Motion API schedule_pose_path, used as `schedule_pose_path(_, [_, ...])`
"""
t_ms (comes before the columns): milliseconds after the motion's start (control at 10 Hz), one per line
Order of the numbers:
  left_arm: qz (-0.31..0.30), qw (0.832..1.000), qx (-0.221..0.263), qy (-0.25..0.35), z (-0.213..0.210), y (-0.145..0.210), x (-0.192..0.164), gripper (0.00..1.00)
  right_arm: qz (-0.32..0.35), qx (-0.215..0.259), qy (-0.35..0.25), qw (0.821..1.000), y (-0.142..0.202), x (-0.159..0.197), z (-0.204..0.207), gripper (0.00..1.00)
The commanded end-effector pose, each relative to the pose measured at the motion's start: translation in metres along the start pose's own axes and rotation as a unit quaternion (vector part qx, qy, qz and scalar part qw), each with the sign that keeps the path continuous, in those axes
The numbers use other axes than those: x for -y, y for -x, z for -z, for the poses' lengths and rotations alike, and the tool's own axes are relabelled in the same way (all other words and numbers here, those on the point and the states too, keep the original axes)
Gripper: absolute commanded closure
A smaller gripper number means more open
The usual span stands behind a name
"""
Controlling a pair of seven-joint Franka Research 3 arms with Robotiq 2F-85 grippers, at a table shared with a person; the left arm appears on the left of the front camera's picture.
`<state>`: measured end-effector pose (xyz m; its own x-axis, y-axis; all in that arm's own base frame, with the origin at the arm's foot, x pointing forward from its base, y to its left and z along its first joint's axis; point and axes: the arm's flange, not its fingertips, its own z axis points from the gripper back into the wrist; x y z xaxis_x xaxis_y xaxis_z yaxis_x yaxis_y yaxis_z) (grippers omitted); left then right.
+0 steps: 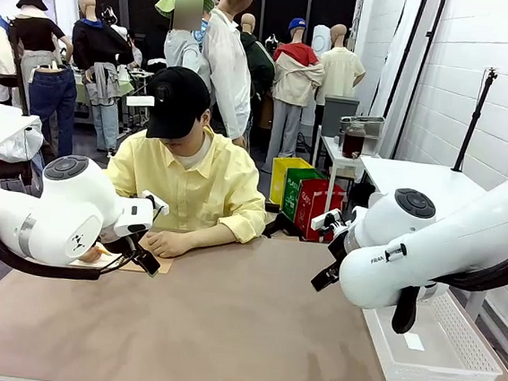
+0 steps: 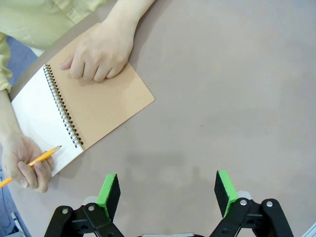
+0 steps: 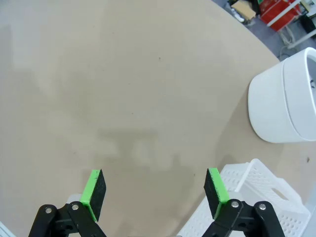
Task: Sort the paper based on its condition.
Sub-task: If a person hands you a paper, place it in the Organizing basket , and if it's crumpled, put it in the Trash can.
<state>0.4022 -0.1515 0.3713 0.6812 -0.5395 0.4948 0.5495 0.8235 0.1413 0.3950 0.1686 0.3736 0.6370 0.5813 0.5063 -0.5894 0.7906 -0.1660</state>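
Plainly, the left claw [image 2: 168, 182] gapes empty near the notebook [image 2: 103, 108] — the right claw [image 3: 154, 180] likewise, seemingly beside a basket [image 3: 261, 180].

Left arm [image 1: 63, 213] enters from the left side, elbow bent, wrist low. The left end effector [image 2: 167, 191] points down, fingers spread wide, green pads [image 2: 108, 193] facing each other. Right arm [image 1: 438, 244] is bent likewise. The right end effector [image 3: 154, 191] is spread equally wide, pointing down.

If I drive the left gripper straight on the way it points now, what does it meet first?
Bare table, most likely. The left gripper, open, points down at the tabletop with nothing in its way; the notebook and the person's hands lie off to one side, out of that line.
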Motion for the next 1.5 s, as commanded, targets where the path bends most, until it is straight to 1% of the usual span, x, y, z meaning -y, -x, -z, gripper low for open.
schedule_pose_path(0, [-0.001, 1.0, 0.0, 0.0, 0.0, 0.0, -0.001, 0.0, 0.001, 0.0, 0.0, 1.0, 0.0, 0.0, 0.0, 0.0])
schedule_pose_path(200, [0.0, 1.0, 0.0, 0.0, 0.0, 0.0, 0.0, 0.0, 0.0, 0.0, 0.0, 1.0, 0.0, 0.0, 0.0, 0.0])
schedule_pose_path(400, [0.008, 1.0, -0.006, 0.002, -0.021, -0.004, -0.009, 0.0, 0.001, 0.002, -0.018, 1.0, -0.013, -0.006, -0.011, 0.0])
schedule_pose_path(600, [0.004, 1.0, -0.023, -0.002, -0.048, -0.022, -0.009, 0.0, -0.014, 0.003, -0.024, 1.0, -0.031, 0.002, -0.038, 0.0])
schedule_pose_path(800, [0.004, 0.999, -0.036, 0.006, -0.075, -0.028, -0.021, 0.0, -0.021, 0.005, -0.035, 0.999, -0.045, -0.004, -0.061, 0.0])
schedule_pose_path(1000, [-0.011, 0.999, -0.044, 0.008, -0.096, -0.038, -0.021, 0.0, -0.032, 0.003, -0.044, 0.999, -0.059, 0.007, -0.087, 0.0])
schedule_pose_path(1100, [-0.008, 0.999, -0.049, 0.012, -0.112, -0.04, -0.023, 0.0, -0.036, 0.007, -0.045, 0.998, -0.067, 0.004, -0.1, 0.0])
schedule_pose_path(1400, [0.004, 0.999, -0.047, 0.017, -0.151, -0.056, -0.019, 0.0, -0.049, 0.019, -0.045, 0.998, -0.08, 0.008, -0.134, 0.0])
